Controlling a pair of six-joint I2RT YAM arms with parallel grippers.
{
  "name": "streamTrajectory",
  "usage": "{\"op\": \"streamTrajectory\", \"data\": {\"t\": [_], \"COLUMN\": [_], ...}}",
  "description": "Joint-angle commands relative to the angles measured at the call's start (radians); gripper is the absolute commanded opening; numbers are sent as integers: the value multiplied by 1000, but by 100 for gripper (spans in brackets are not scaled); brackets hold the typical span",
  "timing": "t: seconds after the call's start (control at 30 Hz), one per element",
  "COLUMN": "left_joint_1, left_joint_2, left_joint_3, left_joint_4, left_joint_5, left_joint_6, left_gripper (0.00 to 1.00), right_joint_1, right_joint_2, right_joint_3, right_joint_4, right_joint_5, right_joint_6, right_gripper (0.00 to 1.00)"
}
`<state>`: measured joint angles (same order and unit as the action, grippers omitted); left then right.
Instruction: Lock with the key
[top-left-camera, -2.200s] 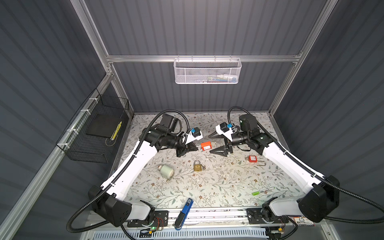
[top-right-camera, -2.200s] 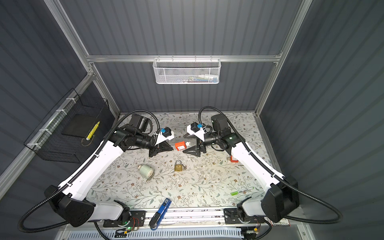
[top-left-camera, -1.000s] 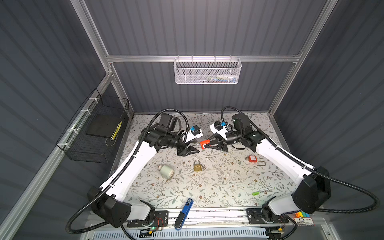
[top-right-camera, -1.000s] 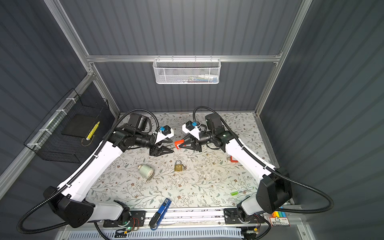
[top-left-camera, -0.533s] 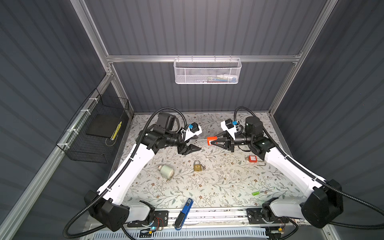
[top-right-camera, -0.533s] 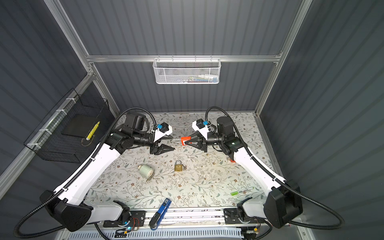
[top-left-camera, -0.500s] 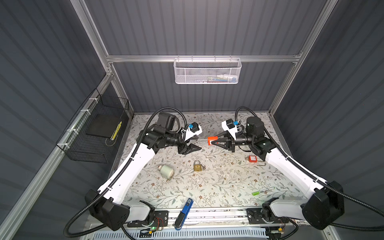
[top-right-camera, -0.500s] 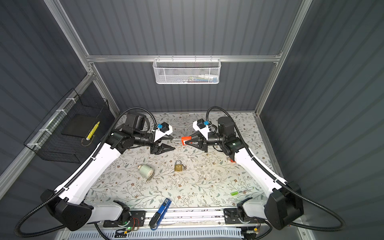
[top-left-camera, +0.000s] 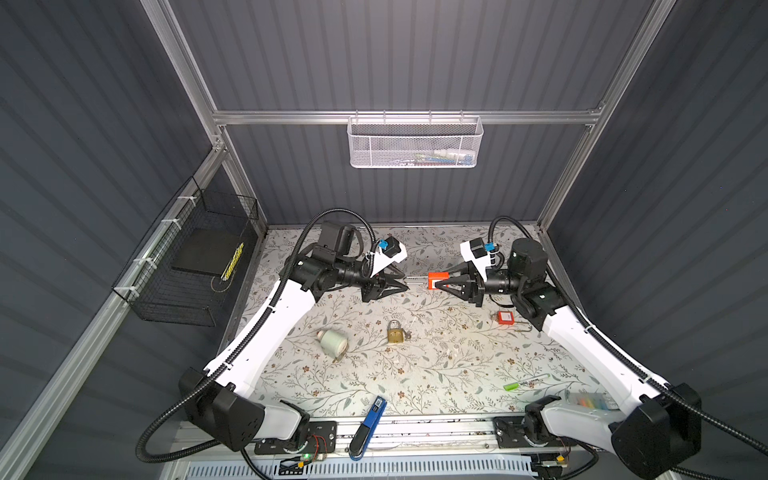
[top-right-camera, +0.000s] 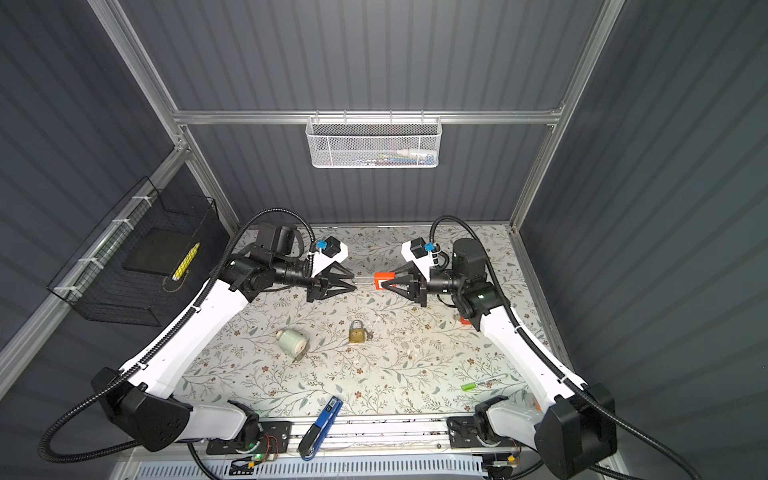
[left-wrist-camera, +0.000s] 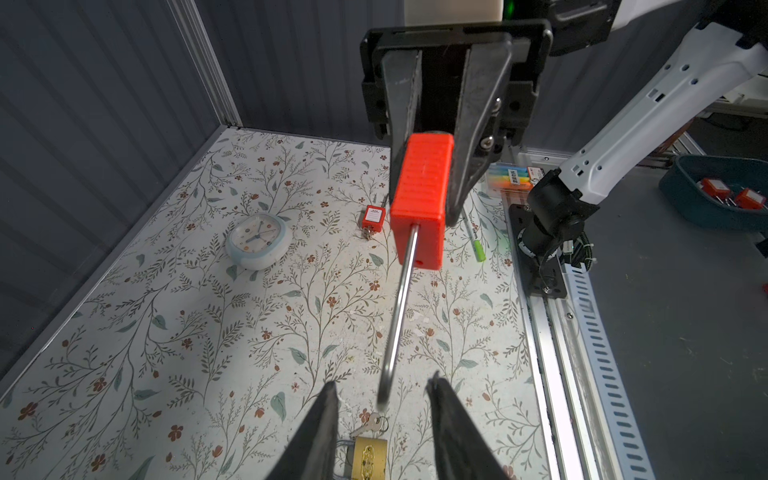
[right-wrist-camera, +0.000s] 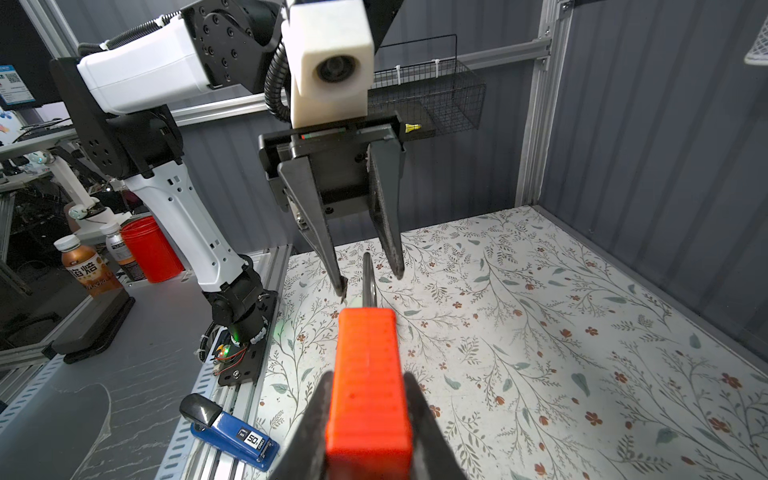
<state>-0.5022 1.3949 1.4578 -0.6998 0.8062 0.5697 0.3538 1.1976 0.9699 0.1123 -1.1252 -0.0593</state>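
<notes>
A red padlock (top-left-camera: 436, 280) (top-right-camera: 383, 279) hangs in the air above the back of the table, and my right gripper (top-left-camera: 433, 284) (right-wrist-camera: 368, 376) is shut on its body (right-wrist-camera: 368, 374). Its long steel shackle (left-wrist-camera: 399, 316) points at my left gripper (top-left-camera: 407, 281) (left-wrist-camera: 382, 384). The left jaws stand on either side of the shackle's bent end with a gap on both sides, so this gripper is open. A small key (left-wrist-camera: 372, 424) lies on the table beside a brass padlock (top-left-camera: 396, 333) (left-wrist-camera: 368, 457), below the left gripper.
A second red padlock (top-left-camera: 506, 318) lies near the right arm. A pale alarm clock (top-left-camera: 332, 341) sits left of the brass padlock. A green marker (top-left-camera: 525, 381) and a blue stapler (top-left-camera: 368, 424) lie near the front edge. A black wire basket (top-left-camera: 195, 266) hangs on the left wall.
My right gripper has lifted the red padlock and drawn it back to the right. The left gripper's jaws have moved apart around the shackle's end.
</notes>
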Motion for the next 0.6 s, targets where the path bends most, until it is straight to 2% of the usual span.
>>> {"op": "streamTrajectory", "data": {"t": [0.0,0.07,0.2,0.3,0.37,0.57], "left_joint_1": [7,5,7,6,7,6], "left_joint_2": [18,19,24,27,28,46], "left_joint_3": [29,30,32,34,38,56], "left_joint_4": [-4,-2,-4,-16,-28,-53], "left_joint_5": [34,40,40,46,53,95], "left_joint_6": [-14,-19,-19,-15,-12,-33], "left_gripper": [35,31,13,3,0,0], "right_joint_1": [-4,-4,-3,-1,-1,17], "right_joint_2": [3,13,26,35,40,47], "right_joint_3": [6,4,3,8,13,9], "right_joint_4": [50,68,69,38,9,-1], "right_joint_5": [-44,-52,-55,-51,-47,23], "right_joint_6": [30,44,36,3,-27,-103], "right_gripper": [7,7,7,7,6,6]}}
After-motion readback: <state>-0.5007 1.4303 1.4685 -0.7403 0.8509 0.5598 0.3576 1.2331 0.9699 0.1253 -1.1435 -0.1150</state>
